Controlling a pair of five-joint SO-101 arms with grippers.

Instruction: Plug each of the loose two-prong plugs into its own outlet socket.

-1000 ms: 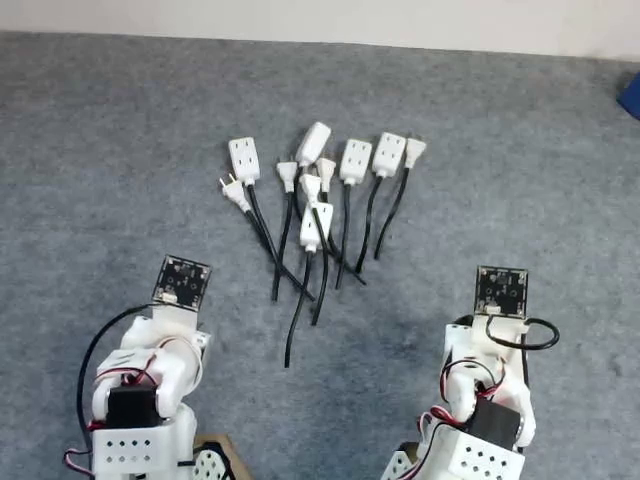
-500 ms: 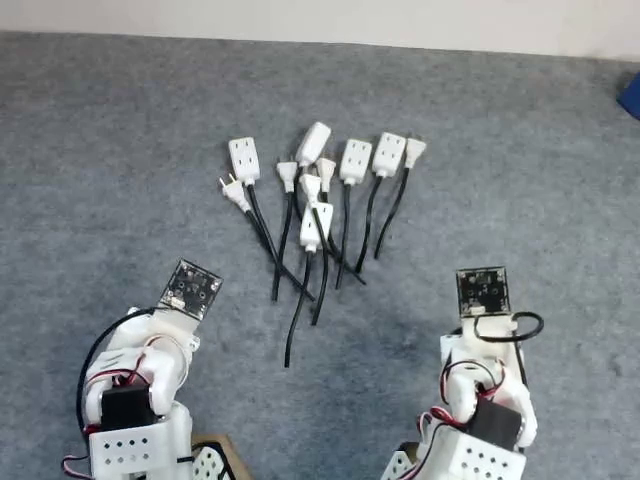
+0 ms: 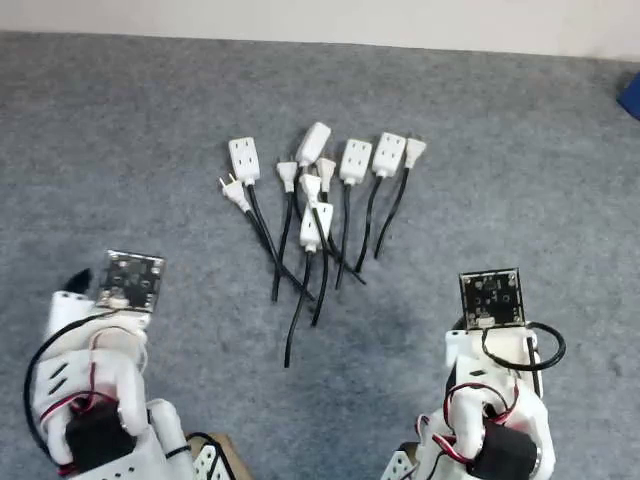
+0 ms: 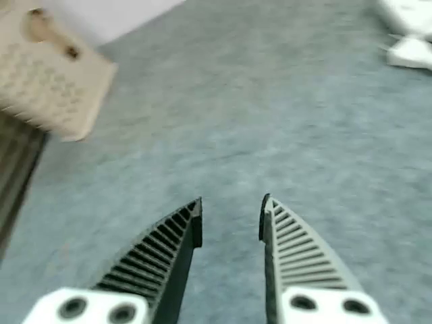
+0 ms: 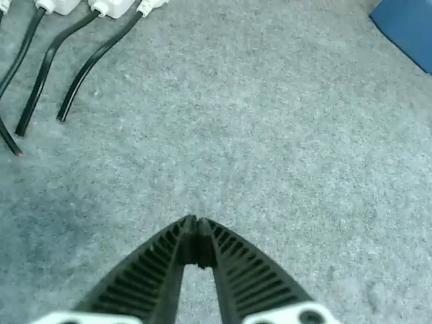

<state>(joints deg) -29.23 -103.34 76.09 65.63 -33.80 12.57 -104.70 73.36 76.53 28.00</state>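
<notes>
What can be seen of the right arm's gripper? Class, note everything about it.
The right gripper has two black, plastic-looking fingers with ribbed inner faces, tapering to points and set on white bases with round holes. The tips are pressed together with nothing between them. It points over the grey carpet-like table surface, well apart from the black cords.

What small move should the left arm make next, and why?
Probably turn the left gripper toward the pile of plugs and sockets in the middle of the carpet. It is open and empty, but it aims at bare carpet, away from the pile.
</notes>
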